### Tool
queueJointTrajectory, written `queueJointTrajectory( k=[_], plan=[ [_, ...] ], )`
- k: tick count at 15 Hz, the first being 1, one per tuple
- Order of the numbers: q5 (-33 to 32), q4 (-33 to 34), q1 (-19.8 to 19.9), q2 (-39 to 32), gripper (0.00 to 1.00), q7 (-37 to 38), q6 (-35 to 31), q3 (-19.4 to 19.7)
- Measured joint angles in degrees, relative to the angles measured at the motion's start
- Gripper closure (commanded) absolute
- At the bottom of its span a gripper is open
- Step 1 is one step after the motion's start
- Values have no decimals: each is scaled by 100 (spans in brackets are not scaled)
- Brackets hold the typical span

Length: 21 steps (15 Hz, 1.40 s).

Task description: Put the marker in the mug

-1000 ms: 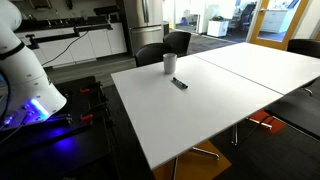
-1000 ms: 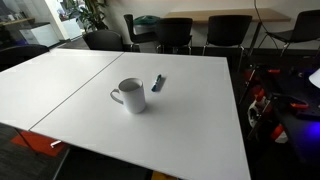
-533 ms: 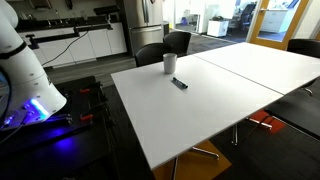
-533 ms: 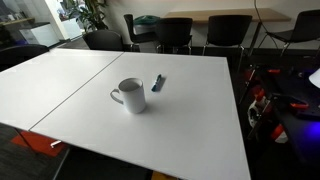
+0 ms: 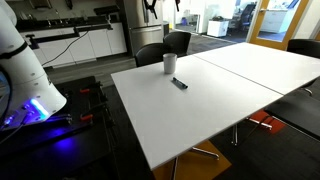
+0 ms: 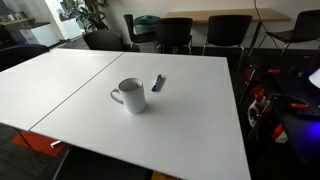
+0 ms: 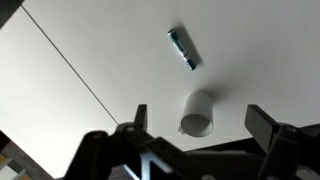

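White mug [image 7: 198, 112] and marker [image 7: 183, 48] wait below. My gripper [image 5: 162, 5] just showed up high above, wide open and empty. Nothing grabbed yet.

Stuff you can't really make out here

In the wrist view the black two-finger gripper [image 7: 198, 112] gets chopped off by the bottom edge. Only its spread fingers [image 7: 140, 120] poke in, one on each side of the small grey-white cylindrical mug [image 7: 197, 113]. The mug's handle is mostly hidden from that angle. In an exterior view the gripper [image 5: 160, 5] is just dark bits clipped by the top edge, high above the mug. The thin dark stick-shaped marker [image 5: 179, 83] near the mug is a tiny sliver there, can't tell which end is the cap.
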State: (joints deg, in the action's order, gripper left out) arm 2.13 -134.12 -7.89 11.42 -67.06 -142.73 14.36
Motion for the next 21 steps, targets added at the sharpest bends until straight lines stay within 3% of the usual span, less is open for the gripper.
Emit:
queueJointTrajectory(
  k=[4, 8, 13, 21],
  plan=[
    [941, 366, 34, -748, 0, -1639, -80, -57],
    [1512, 709, 371, -1486, 0, -2550, -79, -432],
    [1439, 883, 823, -2094, 0, -2604, -79, -897],
    [1395, 910, 925, -2189, 0, -2598, -79, -981]
  ],
)
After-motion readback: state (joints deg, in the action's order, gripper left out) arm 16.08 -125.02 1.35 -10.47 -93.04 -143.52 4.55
